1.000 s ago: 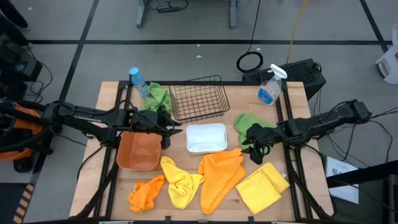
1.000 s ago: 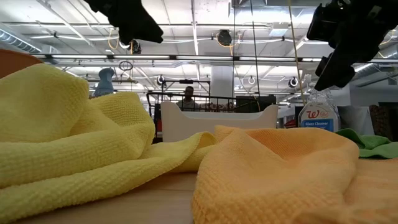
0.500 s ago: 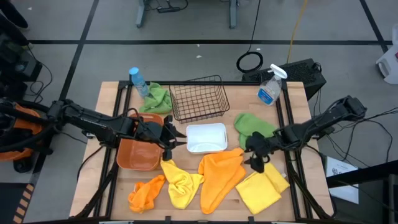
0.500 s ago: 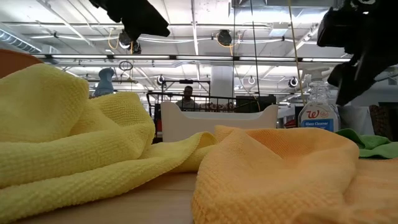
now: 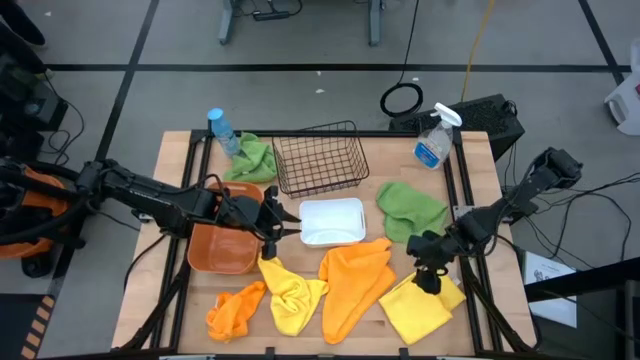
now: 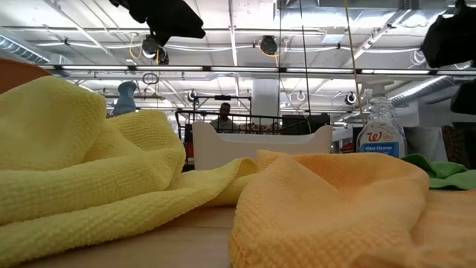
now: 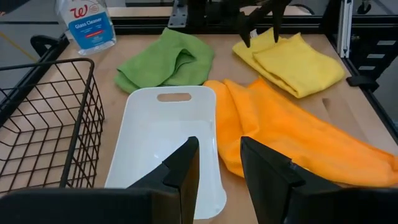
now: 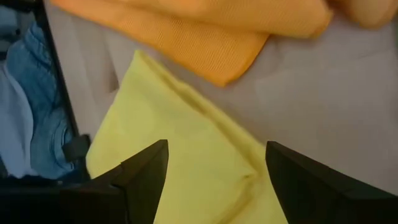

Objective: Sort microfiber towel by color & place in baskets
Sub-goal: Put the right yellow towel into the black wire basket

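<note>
Folded yellow towel sits flat under the right gripper, fingers spread, empty; left gripper likewise. White bin empty.

left arm stretched in from the left side, left gripper fingers a little apart, right arm bent in from the right, right gripper pointing down, fingers wide apart
</note>
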Available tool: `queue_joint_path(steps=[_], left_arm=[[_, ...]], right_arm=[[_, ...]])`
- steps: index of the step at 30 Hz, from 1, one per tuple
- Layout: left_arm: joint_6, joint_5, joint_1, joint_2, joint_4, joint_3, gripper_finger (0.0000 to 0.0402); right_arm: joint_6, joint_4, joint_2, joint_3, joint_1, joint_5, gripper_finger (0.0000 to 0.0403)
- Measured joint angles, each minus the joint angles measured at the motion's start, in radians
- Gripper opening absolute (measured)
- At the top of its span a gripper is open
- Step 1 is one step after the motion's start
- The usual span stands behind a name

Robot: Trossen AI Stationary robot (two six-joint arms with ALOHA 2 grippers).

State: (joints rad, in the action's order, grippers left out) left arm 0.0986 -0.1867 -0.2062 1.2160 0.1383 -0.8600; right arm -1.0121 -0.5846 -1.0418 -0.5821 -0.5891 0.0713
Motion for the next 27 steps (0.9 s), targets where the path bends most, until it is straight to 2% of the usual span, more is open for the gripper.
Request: queue_joint_path(steps=[4, 10, 23, 27], left_arm=[[0.000, 0.000, 0.000, 0.000, 0.000, 0.000, 0.0123], [0.000, 0.000, 0.000, 0.000, 0.000, 0.000, 0.0123], [0.000, -0.001, 0.000, 0.000, -0.002, 0.000, 0.0123], [0.000, -0.001, 0.000, 0.000, -0.002, 0.000, 0.0123]], right_arm=[[0.008, 0.000, -0.038, 0.000, -0.037, -0.039, 0.0244], [0.007, 0.001, -0.142, 0.000, -0.058, -0.040, 0.0238], [0.177, -0.001, -0.337, -0.007, -0.061, -0.047, 0.0237], [0.194, -0.008, -0.365, -0.008, -0.061, -0.048, 0.0219]])
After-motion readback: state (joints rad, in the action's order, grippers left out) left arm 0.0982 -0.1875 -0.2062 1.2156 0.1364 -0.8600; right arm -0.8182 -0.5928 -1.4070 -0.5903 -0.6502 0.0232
